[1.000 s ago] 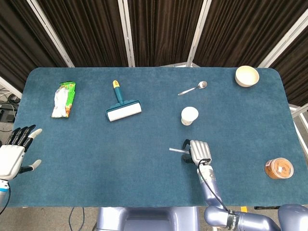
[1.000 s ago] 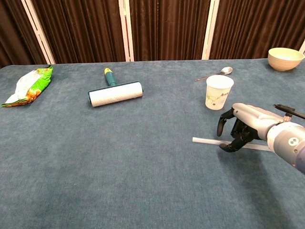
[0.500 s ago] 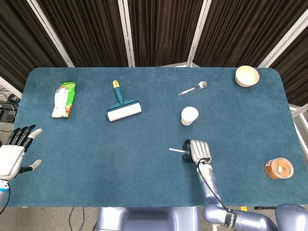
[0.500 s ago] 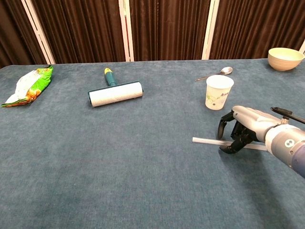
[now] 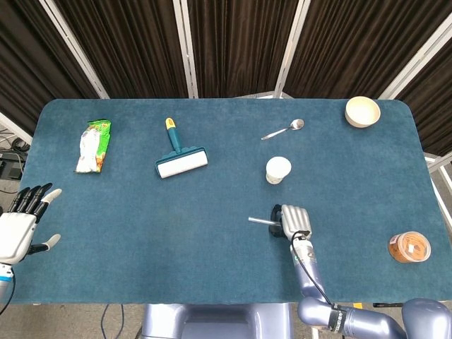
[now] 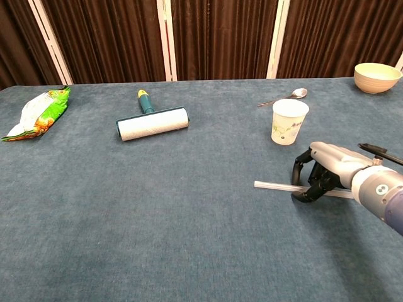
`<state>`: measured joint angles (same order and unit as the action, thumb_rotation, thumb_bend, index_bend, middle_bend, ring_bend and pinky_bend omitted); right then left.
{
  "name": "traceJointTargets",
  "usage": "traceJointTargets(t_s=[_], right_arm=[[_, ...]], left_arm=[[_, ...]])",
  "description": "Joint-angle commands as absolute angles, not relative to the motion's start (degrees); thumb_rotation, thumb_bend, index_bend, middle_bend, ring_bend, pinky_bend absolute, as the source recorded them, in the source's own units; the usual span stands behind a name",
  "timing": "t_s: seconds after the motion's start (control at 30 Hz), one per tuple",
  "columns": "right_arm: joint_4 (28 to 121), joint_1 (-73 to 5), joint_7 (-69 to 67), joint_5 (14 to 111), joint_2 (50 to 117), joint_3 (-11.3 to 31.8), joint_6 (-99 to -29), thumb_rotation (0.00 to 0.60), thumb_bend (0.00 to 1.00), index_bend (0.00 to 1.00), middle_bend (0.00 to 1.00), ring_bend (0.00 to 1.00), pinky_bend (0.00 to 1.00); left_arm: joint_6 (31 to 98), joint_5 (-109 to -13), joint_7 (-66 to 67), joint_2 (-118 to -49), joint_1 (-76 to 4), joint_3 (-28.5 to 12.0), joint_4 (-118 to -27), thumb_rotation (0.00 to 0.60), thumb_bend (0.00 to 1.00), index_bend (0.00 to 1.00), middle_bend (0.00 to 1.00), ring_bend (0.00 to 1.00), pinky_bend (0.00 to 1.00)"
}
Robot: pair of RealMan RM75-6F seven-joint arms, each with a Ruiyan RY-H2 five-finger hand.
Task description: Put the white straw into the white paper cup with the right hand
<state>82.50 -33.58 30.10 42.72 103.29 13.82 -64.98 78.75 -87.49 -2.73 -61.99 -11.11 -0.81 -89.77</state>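
The white straw (image 6: 271, 185) lies flat on the blue cloth at the front right, its left end (image 5: 258, 220) sticking out from under my right hand. My right hand (image 6: 324, 171) (image 5: 293, 220) sits low over the straw, with its dark fingers curled around it in a pinch. The white paper cup (image 6: 289, 121) (image 5: 277, 169) stands upright a short way behind the hand. My left hand (image 5: 18, 224) hovers off the table's left front edge, fingers spread and holding nothing; the chest view does not show it.
A lint roller (image 5: 180, 157) lies at the centre left and a green snack bag (image 5: 93, 145) at the far left. A spoon (image 5: 282, 129) rests behind the cup. A cream bowl (image 5: 362, 111) stands at the back right, an orange-lidded tub (image 5: 409, 246) at the front right.
The right hand's fingers have curled in tighter around the straw. The straw and the left hand have stayed where they were.
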Motion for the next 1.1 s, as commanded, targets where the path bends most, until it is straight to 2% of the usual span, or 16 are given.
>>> traceJointTargets(t_s=[0.03,0.23,0.63,0.93,1.0,1.1], right_arm=[[82.23,-33.51,29.98,42.52,103.38,13.82,-64.83,0.600,0.36,0.54,1.00,0.94,0.93],[82.21,-33.46,30.10,42.09,103.34,13.74,-64.50,0.600,0.43,0.56,1.00,0.94,0.93],[84.40,-33.29,29.74,43.10,101.98,13.89,-64.89,0.600,0.43,0.56,1.00,0.94,0.93],[92.44,-32.22,26.43,47.70,97.34,15.23,-67.13,0.600,0.43,0.56,1.00,0.94,0.93],[95.26,-31.39,22.25,50.46,95.73,16.13,-67.18,0.600,0.43,0.56,1.00,0.94,0.93],[103.33,-28.26,5.43,54.15,91.64,20.72,-64.52,0.600,0.43,0.56,1.00,0.94,0.92]], left_arm=[[78.73,-87.50,-2.73,-61.99,-11.13,-0.83,-89.79,0.600,0.24,0.12,0.00,0.00,0.00],[78.73,-87.49,-2.71,-61.99,-11.13,-0.83,-89.80,0.600,0.24,0.12,0.00,0.00,0.00],[78.67,-87.40,-2.70,-61.98,-11.15,-0.85,-89.86,0.600,0.24,0.12,0.00,0.00,0.00],[78.66,-87.37,-2.63,-61.95,-11.14,-0.84,-89.96,0.600,0.24,0.12,0.00,0.00,0.00],[78.70,-87.39,-2.62,-61.97,-11.12,-0.83,-89.96,0.600,0.24,0.12,0.00,0.00,0.00],[78.75,-87.45,-2.54,-62.00,-11.13,-0.84,-89.91,0.600,0.24,0.12,0.00,0.00,0.00]])
